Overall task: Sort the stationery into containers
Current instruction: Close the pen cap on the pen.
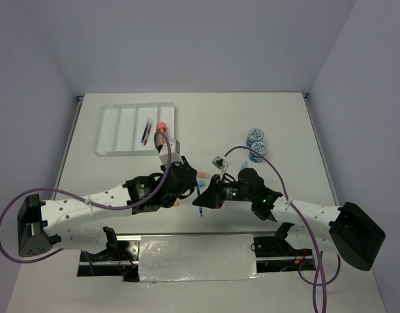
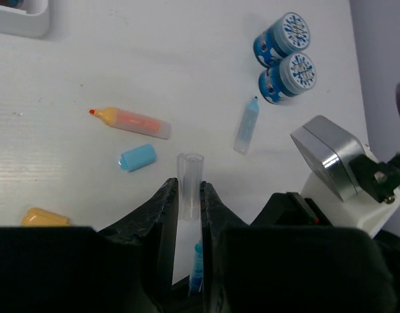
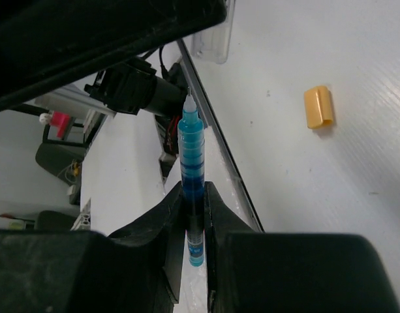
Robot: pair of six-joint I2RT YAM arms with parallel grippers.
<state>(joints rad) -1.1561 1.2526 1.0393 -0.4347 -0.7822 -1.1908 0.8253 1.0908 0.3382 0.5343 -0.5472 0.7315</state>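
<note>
Overhead, a white table (image 1: 284, 117) fills a plain booth with pale lavender-grey walls (image 1: 186, 39). Its top is matte and faintly streaked, and a crinkled silvery sheet (image 1: 196, 257) lies at 6 o'clock between the arm bases. At 10 o'clock sits the white tray (image 1: 111, 130), with thin pens (image 1: 147, 130) in the third compartment from the left and a pink-capped piece (image 1: 162, 126) in the rightmost.

Toward the centre the left gripper (image 2: 188, 195) is pinching a clear cap (image 2: 190, 169), open end pointing away from the fingers. Around it, in the left wrist view, an orange cap (image 2: 46, 216) lies at 8 o'clock. A light-blue cap (image 2: 138, 157) and an uncapped orange marker (image 2: 128, 122) lie at 10 o'clock, and a pale blue tube (image 2: 246, 125) at 1 o'clock.

Just right of centre the right gripper (image 3: 193, 195) is clamped on a blue pen (image 3: 191, 150), tip pointing away from the fingers. Two blue-lidded tubs (image 1: 255, 136) stand touching at 2 o'clock.
</note>
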